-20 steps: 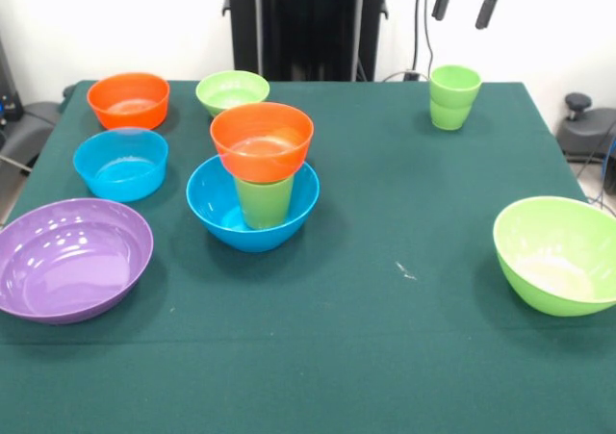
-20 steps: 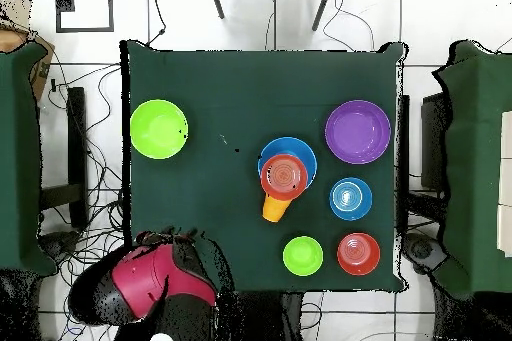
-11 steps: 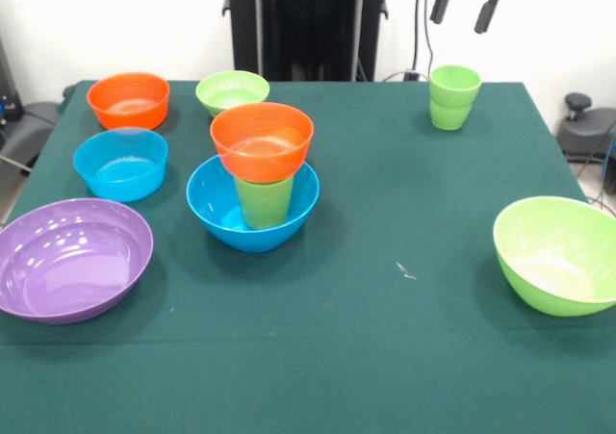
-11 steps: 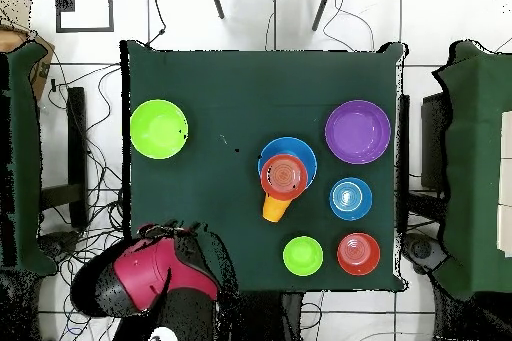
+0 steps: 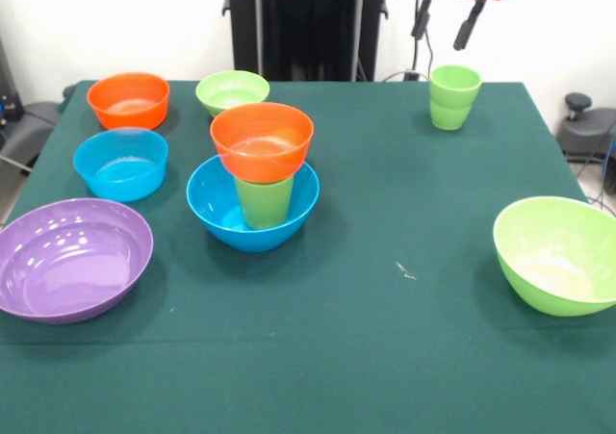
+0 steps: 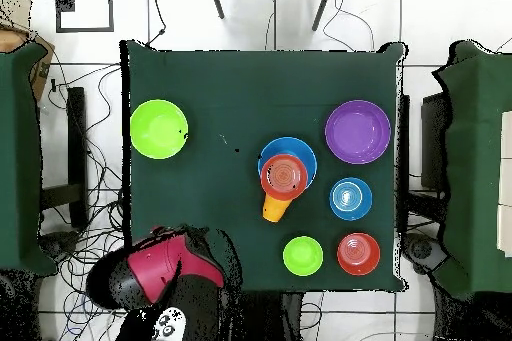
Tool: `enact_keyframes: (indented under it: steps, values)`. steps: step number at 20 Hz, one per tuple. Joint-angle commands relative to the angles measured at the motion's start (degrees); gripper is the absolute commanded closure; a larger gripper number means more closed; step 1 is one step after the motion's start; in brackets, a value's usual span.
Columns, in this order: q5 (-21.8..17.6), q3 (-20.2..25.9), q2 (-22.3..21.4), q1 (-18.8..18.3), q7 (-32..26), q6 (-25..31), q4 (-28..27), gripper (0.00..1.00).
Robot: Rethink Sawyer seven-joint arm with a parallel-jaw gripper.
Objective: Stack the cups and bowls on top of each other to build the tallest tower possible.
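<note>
A dark green cloth covers the table, with a small pale scuff near its middle. White walls stand behind, a black column rises at the far edge, and cables hang beside it. From overhead the floor is white tile strewn with cables, and more green-covered tables flank this one.

The gripper hangs in the air above the far edge, its two dark fingers spread apart and holding nothing. Just below it stand nested green cups.

The tower sits left of centre: a blue bowl holds an upright green cup, and an orange bowl rests upright on that.

Around it lie loose bowls: purple at the near left, light blue, orange and small lime behind, and a large lime one well apart at the right edge.
</note>
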Motion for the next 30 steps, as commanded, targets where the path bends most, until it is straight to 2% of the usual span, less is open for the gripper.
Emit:
enact_keyframes:
  steps: [1, 12, 18, 30]
  values:
    - [-3.5, 0.4, 7.7, -0.5, 4.7, -4.9, -1.0, 0.00]
    - [-1.1, 1.0, 11.7, -1.1, 4.4, -7.8, -1.2, 0.00]
    - [2.2, 5.4, 11.2, -3.7, 4.8, -9.4, -0.4, 0.00]
    - [3.2, 5.6, 8.7, -2.6, 5.5, -6.9, -0.1, 0.00]
